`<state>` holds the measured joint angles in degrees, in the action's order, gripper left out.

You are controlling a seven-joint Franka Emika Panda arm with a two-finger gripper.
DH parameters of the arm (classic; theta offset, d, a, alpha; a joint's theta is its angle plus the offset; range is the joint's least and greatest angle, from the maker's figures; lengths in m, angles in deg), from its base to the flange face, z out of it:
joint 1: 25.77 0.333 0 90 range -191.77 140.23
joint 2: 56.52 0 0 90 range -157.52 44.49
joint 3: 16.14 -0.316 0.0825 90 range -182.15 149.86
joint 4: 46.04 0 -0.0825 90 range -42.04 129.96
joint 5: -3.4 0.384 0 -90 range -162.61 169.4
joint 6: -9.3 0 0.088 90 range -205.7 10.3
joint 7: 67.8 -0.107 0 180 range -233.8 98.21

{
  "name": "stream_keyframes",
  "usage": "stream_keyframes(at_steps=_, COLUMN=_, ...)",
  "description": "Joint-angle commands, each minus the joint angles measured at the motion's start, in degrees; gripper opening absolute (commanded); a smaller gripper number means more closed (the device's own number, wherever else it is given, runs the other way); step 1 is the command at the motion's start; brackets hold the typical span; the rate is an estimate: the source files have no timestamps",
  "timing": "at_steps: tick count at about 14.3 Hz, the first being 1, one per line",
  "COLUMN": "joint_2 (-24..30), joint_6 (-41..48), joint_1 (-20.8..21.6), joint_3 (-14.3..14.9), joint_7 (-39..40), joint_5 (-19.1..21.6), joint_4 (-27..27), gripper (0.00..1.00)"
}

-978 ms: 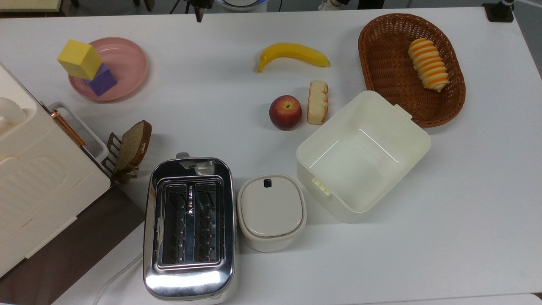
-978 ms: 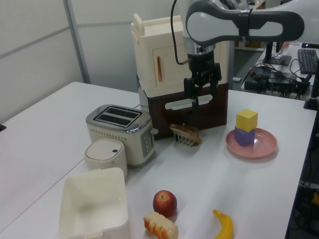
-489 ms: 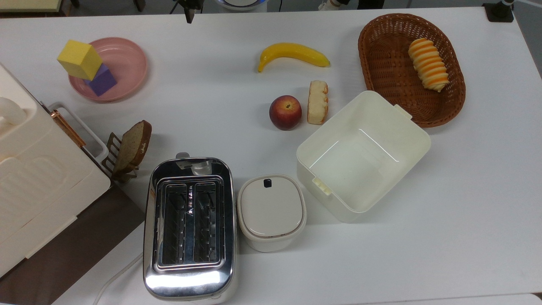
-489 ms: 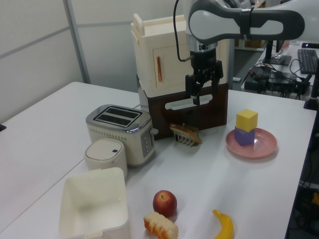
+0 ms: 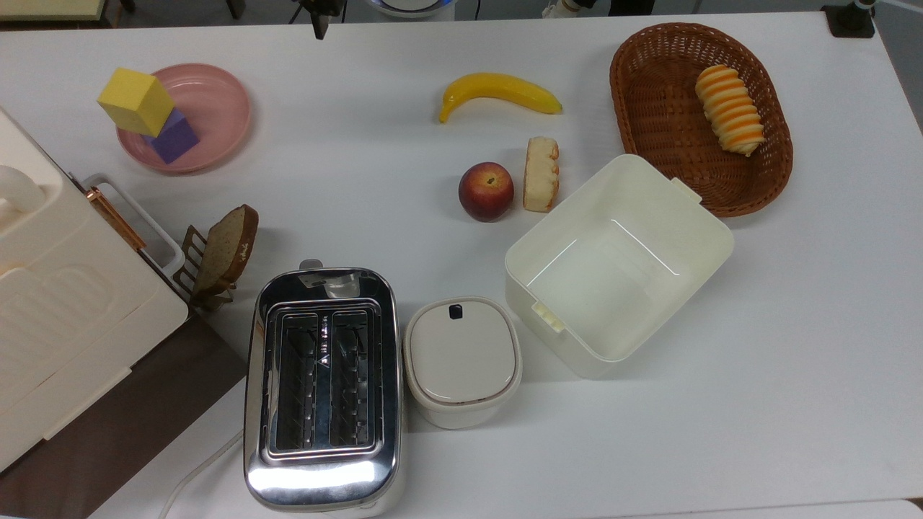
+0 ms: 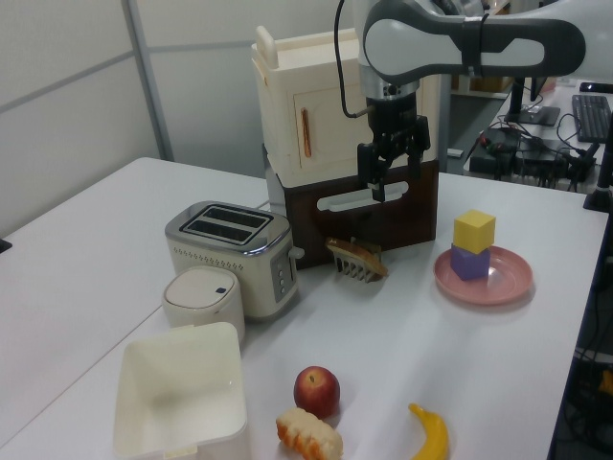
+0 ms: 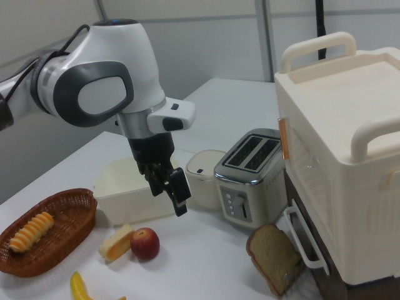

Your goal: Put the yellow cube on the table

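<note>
Hanging at the same height as before, the hand (image 6: 388, 178) is open and empty, yellow cube (image 6: 474, 231) untouched

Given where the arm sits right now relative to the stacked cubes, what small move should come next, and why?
Probably a sideways travel toward the pink plate, staying high. The gripper hangs open and empty, well above the table, off to the left view's left of the yellow cube. That cube sits on the purple cube, so the gripper likely needs to be centred over it before descending.
</note>
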<state>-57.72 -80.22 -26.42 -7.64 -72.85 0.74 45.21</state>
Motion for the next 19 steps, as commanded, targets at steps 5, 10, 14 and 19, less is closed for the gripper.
stream_keyframes(at_steps=5, joint_2=-0.82, joint_6=0.31, joint_1=-7.24, joint_3=0.46, joint_7=6.72, joint_5=-1.3, joint_4=-0.81, gripper=1.0)
stream_keyframes(at_steps=10, joint_2=-1.08, joint_6=0.83, joint_1=-12.08, joint_3=0.81, joint_7=12.15, joint_5=-1.21, joint_4=-0.29, gripper=1.0)
stream_keyframes(at_steps=14, joint_2=-1.87, joint_6=-0.56, joint_1=-17.18, joint_3=0.99, joint_7=16.37, joint_5=-1.12, joint_4=2.95, gripper=1.0)
stream_keyframes(at_steps=19, joint_2=-5.11, joint_6=-15.23, joint_1=-22.63, joint_3=1.08, joint_7=21.3, joint_5=-1.12, joint_4=10.96, gripper=1.0)
